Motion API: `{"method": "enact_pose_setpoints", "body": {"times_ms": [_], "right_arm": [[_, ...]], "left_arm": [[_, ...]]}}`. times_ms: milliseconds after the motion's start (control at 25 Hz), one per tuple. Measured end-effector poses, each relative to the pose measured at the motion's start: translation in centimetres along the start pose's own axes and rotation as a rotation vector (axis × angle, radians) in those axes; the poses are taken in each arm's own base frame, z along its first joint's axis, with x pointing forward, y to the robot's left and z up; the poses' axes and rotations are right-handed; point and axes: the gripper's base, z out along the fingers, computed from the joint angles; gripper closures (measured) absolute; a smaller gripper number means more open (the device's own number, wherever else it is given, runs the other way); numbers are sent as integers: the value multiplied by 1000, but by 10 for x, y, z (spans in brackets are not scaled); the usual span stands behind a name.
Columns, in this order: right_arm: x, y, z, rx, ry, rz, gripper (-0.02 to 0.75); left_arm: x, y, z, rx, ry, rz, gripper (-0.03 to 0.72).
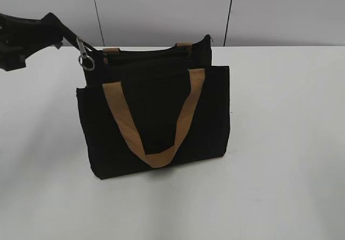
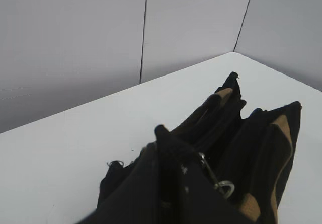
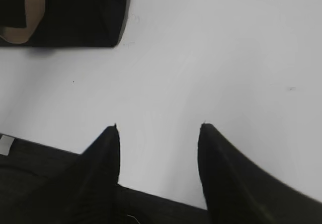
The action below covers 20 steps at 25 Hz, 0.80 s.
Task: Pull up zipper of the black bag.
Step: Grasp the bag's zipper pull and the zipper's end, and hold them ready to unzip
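- Black fabric filled the bottom of the left wrist view, where the left gripper [image 2: 168, 148] was pressed into the top corner of the black bag [image 1: 156, 116]; whether its fingers were together on the cloth I could not tell, they were so dark against it.
- Just beside that gripper hung the zipper [image 1: 84, 55], a small silver pull with a ring at its end, dangling at the bag's upper left corner.
- From the front, the left gripper came in from the left edge of the room, level with the bag's top edge, and touched that same corner.
- The bag stood upright near the middle of the counter [image 1: 285, 143], its front tan handle [image 1: 156, 116] hanging down in a loop over the flat pocket panel, the rear handle just showing behind the top edge.
- The right gripper [image 3: 158, 133] hovered well apart from the bag, its two dark fingers spread with bare counter between them; only a corner of the bag showed at the upper left of its view.
- The counter was plain white, and behind it stood pale grey wall panels [image 1: 161, 8] split by thin dark seams.
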Motion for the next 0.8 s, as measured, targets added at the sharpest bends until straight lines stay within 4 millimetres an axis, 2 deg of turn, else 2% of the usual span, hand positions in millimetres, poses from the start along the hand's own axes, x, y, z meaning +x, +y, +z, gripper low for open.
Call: {"method": "enact_pose_setpoints", "body": {"times_ms": [280,560,800], "right_arm": [[-31,-10,19,10,36,-36,346],[-88,-19,30,12,37,-118,346],[-128,-20,64,-78,64,-162,346]], "left_arm": [[0,0,0,0,0,0,676],[0,0,0,1,-1,0,676],[-1,-1,0,8,-6,0,676]]}}
